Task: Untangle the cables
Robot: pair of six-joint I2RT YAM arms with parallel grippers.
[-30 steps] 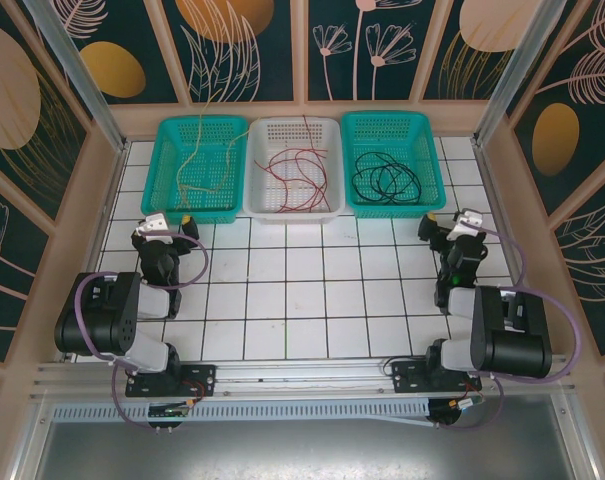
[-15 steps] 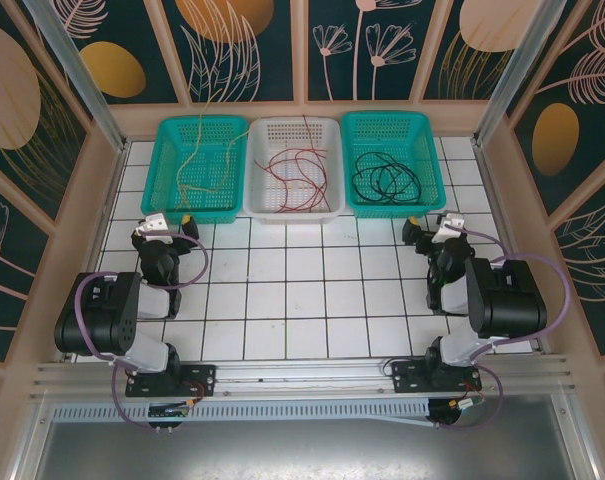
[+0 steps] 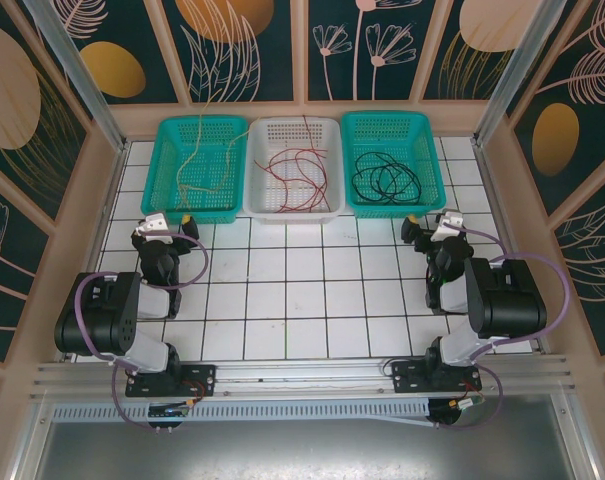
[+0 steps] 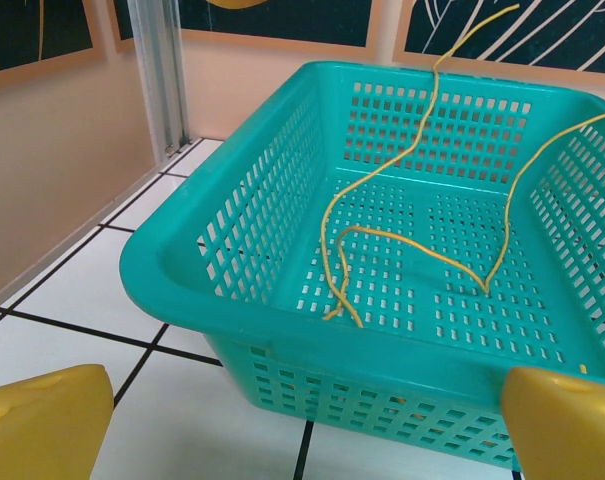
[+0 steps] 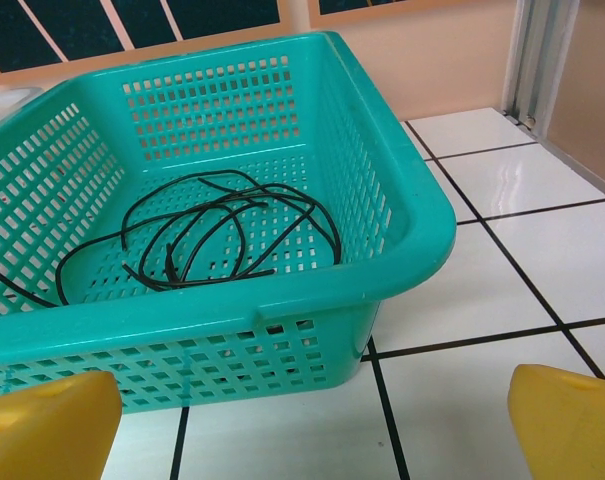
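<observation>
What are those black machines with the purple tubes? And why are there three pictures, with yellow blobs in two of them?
Those are two robot arms, bolted to the near edge of a white tiled table. The big picture comes from a camera up above. The other two come from little cameras on the wrists; the yellow blobs are each arm's own fingertips. The left gripper and the right gripper are both open, holding nothing. At the far side stand three baskets: the left teal basket holds pale yellow cable, the white basket red cable, the right teal basket coiled black cable. Each colour lies in its own basket.
</observation>
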